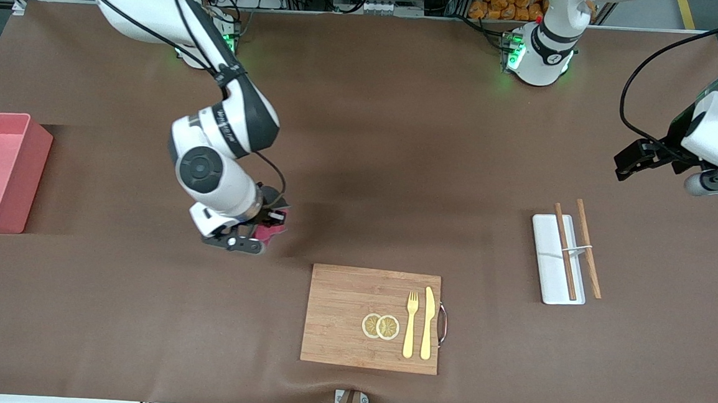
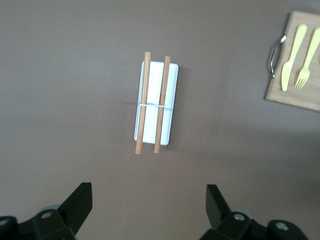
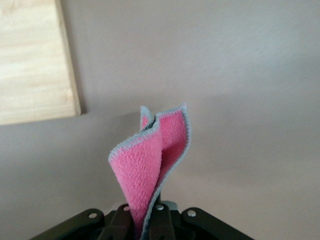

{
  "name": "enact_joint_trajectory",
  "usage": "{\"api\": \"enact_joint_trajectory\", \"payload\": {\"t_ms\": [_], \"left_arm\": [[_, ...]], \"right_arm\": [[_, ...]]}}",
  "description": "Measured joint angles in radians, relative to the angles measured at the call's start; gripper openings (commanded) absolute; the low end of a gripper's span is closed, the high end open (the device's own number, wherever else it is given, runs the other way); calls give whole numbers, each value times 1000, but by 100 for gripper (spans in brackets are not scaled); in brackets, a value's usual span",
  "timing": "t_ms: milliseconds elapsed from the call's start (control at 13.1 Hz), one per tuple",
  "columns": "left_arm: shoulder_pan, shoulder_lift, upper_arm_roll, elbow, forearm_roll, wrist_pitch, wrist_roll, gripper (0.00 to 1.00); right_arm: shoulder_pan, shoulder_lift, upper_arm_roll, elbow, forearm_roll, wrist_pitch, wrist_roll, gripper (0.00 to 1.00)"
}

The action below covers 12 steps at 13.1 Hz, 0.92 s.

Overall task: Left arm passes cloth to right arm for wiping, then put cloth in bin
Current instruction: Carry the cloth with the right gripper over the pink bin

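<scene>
The right gripper [image 1: 256, 231] pinches the pink cloth [image 3: 152, 165] between closed jaws above bare table beside the wooden board [image 1: 340, 300]. The left gripper [image 2: 150, 205] waits, jaws wide, over one white tray [image 2: 167, 80] bearing two chopsticks [image 2: 141, 105]. One bin [image 1: 15, 162].

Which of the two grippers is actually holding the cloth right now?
The right gripper, raised over the table beside the wooden board, is shut on the pink cloth. The left gripper hangs open over the white tray.
</scene>
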Motion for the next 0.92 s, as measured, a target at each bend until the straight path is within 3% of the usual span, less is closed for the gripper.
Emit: {"api": "enact_joint_trajectory", "payload": {"t_ms": [460, 920], "left_arm": [[0, -19, 1, -3, -3, 3, 103, 100], [16, -43, 5, -5, -48, -6, 103, 100]], "right_arm": [[-234, -41, -16, 11, -1, -26, -357, 0], [-580, -53, -24, 63, -1, -116, -953, 0]]}}
